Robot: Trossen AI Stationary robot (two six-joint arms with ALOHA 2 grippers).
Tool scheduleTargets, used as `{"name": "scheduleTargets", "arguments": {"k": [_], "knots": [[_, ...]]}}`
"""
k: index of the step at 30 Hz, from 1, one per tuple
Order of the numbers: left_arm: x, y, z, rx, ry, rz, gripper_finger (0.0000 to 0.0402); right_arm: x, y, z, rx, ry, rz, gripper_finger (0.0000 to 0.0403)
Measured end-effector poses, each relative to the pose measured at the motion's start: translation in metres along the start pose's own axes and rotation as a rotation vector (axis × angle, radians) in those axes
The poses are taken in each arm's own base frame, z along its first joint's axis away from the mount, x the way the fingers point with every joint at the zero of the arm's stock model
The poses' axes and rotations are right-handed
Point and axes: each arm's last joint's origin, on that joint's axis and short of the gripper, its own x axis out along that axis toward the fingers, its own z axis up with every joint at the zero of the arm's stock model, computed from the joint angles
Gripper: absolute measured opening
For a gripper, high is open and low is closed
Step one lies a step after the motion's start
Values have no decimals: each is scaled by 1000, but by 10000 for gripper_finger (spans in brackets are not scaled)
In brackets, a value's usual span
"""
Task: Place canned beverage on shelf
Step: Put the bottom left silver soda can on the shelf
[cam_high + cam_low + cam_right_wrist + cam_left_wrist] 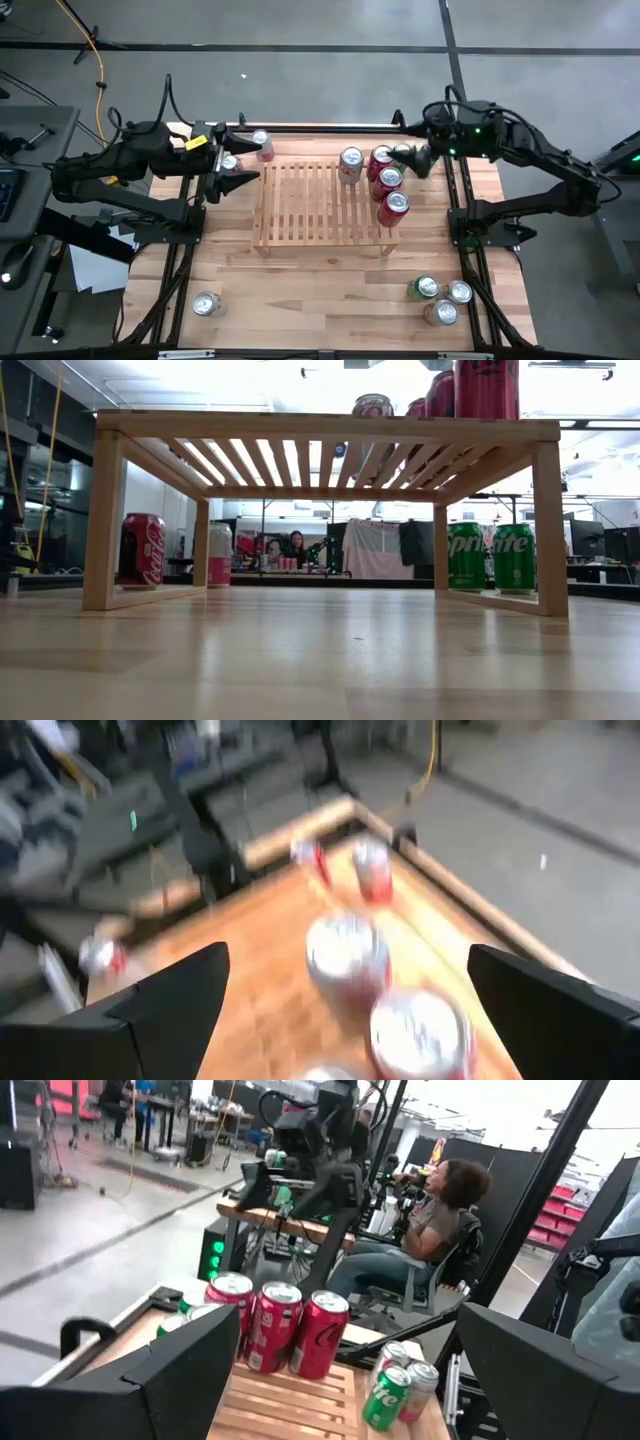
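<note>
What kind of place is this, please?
Most likely a robotics lab or workshop. Two dark robot arms are mounted at a wooden table with a slatted shelf and soda cans. Behind it are a concrete floor, workbenches with equipment, and a seated person.
</note>
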Motion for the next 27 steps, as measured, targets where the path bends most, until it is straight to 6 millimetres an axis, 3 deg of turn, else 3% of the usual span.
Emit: {"name": "scheduleTargets", "arguments": {"k": [5,9,13,18,19,23,27], "knots": [[2,0,-1,-32,4,2,365,-18,-3,-17,-24,139,-11,371],[2,0,-1,-34,3,2,365,-35,-7,-32,-3,239,-72,308],[2,0,0,-34,-1,18,365,-35,-11,-53,18,342,-184,206],[2,1,0,-33,-6,30,365,-11,-13,-90,36,413,-224,37],[2,1,0,-34,-7,35,365,-6,-14,-99,41,419,-235,19],[2,1,0,-33,-10,43,365,15,-17,-130,116,412,-232,26],[2,1,0,-34,-11,46,365,29,-13,-147,167,381,-186,4]]}}
